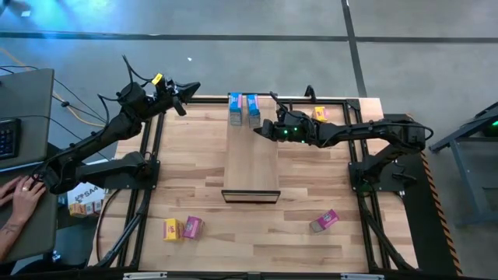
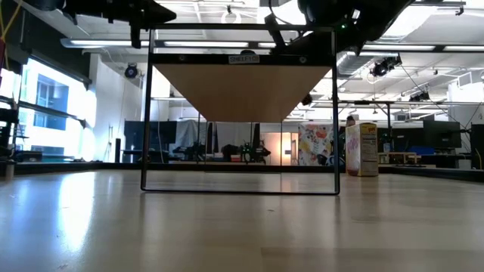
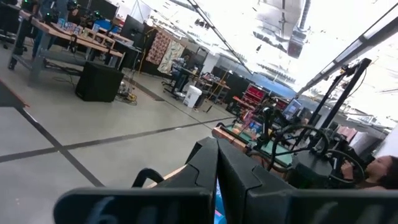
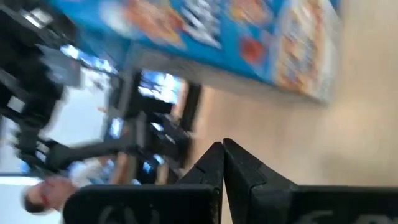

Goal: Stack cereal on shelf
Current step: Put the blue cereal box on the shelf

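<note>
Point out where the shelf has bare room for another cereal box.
The shelf is bare from the two blue boxes at its far end down to its dark front edge. The far end is crowded: both boxes stand there, with the right gripper shut beside them.

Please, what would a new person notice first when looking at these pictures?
Two blue cereal boxes stand side by side at the far end of the pale shelf, with the shut right gripper just beside them. The left gripper, also shut, hangs over the table's far left corner, away from every box.

A small label point(image 2: 243, 58) on the shelf's point(image 2: 242, 94) front edge, too small to read.
</note>
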